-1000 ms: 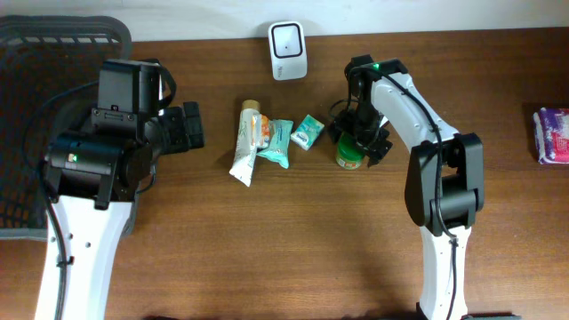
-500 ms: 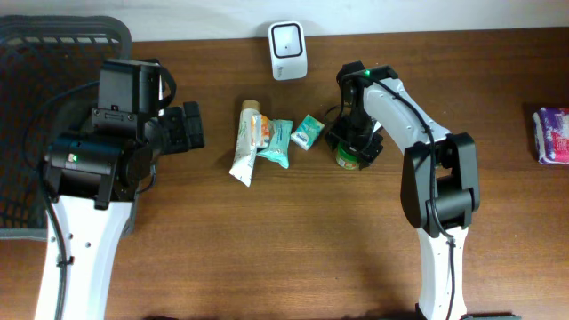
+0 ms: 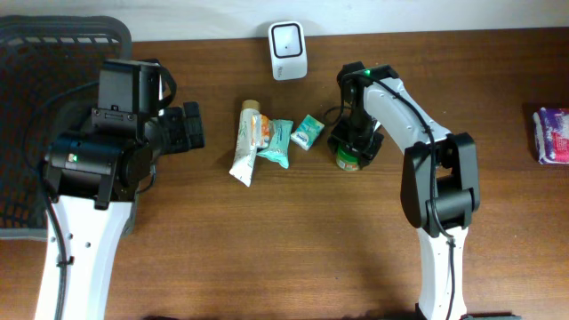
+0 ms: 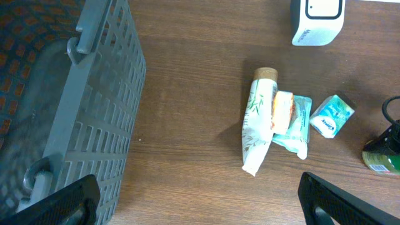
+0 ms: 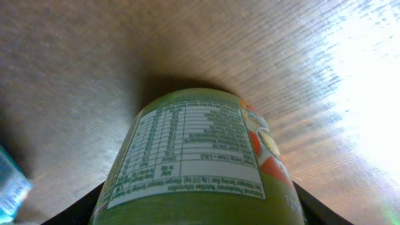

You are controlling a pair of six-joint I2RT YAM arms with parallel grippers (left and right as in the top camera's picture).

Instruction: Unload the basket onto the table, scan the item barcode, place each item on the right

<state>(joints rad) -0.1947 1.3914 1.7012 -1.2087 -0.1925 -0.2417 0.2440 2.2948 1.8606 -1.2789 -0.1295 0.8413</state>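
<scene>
A green jar (image 3: 348,158) with a white printed label stands on the wooden table to the right of the centre items. My right gripper (image 3: 354,147) comes down over it. In the right wrist view the jar (image 5: 194,156) fills the gap, and both black fingers press against its sides, so my right gripper (image 5: 197,209) is shut on it. No barcode shows on the label face in view. The white scanner (image 3: 288,38) stands at the back edge. My left gripper (image 3: 191,127) hovers at the left, open and empty, its fingertips (image 4: 340,200) far apart.
A white tube (image 3: 244,142), a teal packet (image 3: 277,142) and a small teal box (image 3: 308,131) lie between the arms. A grey mesh basket (image 3: 36,53) fills the far left. A purple pack (image 3: 553,135) lies at the right edge.
My right gripper has shifted slightly over the green jar and its fingers have closed in against the jar's sides. The left arm has not moved.
</scene>
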